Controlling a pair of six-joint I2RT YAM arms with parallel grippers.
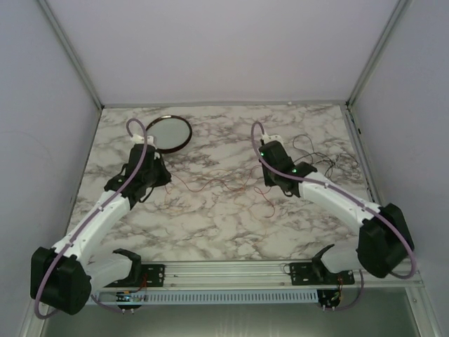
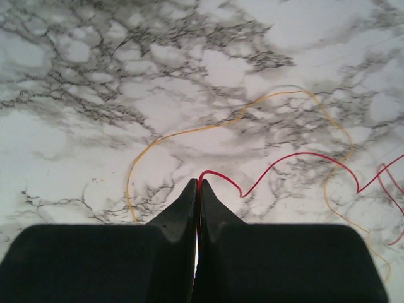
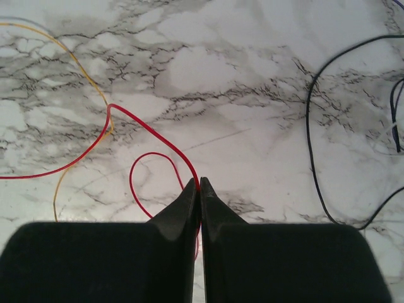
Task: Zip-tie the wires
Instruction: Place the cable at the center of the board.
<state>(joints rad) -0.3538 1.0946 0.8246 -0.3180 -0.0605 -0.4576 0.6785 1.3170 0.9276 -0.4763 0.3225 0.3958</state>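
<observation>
Both my claws are closed, and each one pinches a thin wire at its very tip. My left claw [image 2: 197, 183] has its two black fingers pressed together, and a red wire [image 2: 297, 154] comes out from between the tips and runs away to the right in waves over the marble table [image 2: 76, 95]. A yellow wire [image 2: 189, 130] lies loose on the table in a big arch, above the red one and apart from my fingers. My right claw [image 3: 198, 183] is closed in the same way, and the red wire [image 3: 151, 132] leaves its tips, climbs to the left, bends sharply and then goes out at the left edge. A small red loop lies just beside this claw on the left; a black wire [image 3: 309, 126] curves on the right, well apart. I cannot tell if both claws hold the same red wire. From above, the wires [image 1: 231, 184] are spread on the table between my two arms, with the black ones tangled to the right of my right wrist. A round dish [image 1: 191, 133] with a dark rim stands at the far side, near my left wrist.
</observation>
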